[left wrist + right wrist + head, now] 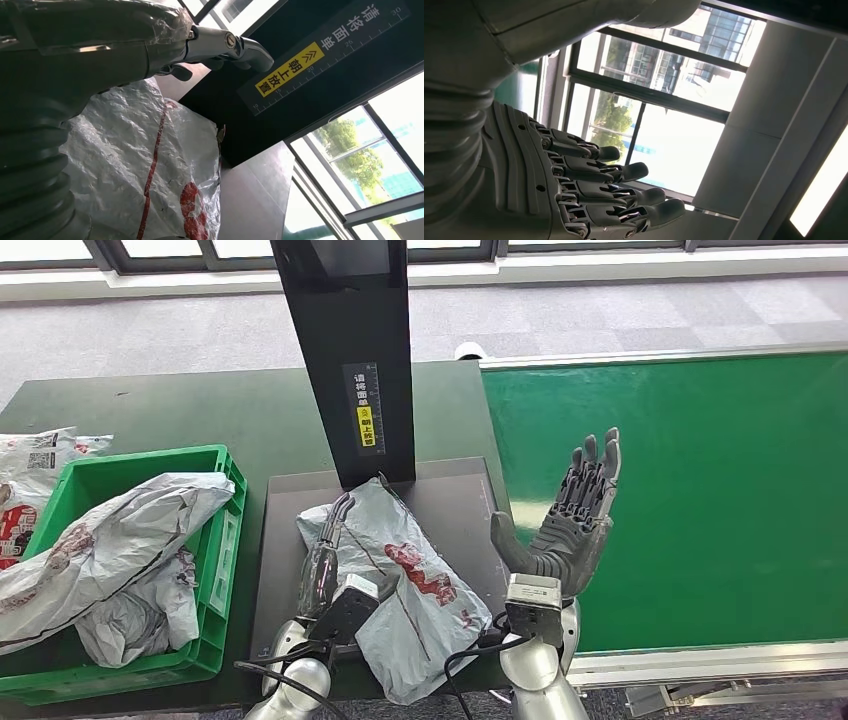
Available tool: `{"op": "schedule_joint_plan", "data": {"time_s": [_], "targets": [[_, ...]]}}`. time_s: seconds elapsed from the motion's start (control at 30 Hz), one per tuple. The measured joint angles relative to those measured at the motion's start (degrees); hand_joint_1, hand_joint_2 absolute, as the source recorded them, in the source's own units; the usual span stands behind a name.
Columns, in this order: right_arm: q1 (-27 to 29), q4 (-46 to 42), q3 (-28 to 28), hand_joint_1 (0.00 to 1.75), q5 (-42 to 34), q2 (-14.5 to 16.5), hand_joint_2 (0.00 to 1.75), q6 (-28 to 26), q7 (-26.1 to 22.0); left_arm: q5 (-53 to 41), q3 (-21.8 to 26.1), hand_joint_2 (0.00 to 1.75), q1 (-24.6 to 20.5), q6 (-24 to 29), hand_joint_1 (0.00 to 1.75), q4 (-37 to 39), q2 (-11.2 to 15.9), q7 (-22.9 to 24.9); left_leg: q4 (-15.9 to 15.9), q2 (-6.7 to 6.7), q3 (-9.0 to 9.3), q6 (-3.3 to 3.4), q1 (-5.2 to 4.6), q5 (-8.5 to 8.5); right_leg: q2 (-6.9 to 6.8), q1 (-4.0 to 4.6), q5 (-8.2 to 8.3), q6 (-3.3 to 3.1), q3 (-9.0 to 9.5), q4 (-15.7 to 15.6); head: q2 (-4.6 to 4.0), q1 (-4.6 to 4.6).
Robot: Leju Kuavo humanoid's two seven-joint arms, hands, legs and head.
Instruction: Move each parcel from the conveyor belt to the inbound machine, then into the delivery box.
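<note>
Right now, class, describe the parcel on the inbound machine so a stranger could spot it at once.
Find the black upright column between the green crate and green conveyor belt. On the dark platform at its foot lies a crumpled grey parcel with red print, under the left robot hand; unlike two of its neighbours, it lies outside the crate.

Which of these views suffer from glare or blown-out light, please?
Head view: the windows along the top are blown out, with a glare patch on the green belt and a soft sheen on the grey parcel. Left wrist view: the windows are washed out, and the parcel's wrinkled plastic glints. Right wrist view: strongly backlit, so the right hand is dark against bright windows.
</note>
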Motion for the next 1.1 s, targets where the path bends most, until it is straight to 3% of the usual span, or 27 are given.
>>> {"op": "schedule_joint_plan", "data": {"time_s": [1.1], "targets": [[0.13, -0.13, -0.07, 0.0, 0.0, 0.0, 1.75, 0.0, -0.01, 0.0, 0.0, 1.75, -0.03, 0.0, 0.0, 0.31, 0.0, 0.0, 0.0, 0.0, 0.0, 0.0, 0.0, 0.0, 0.0, 0.0, 0.0, 0.0, 0.0, 0.0, 0.0, 0.01]]}}
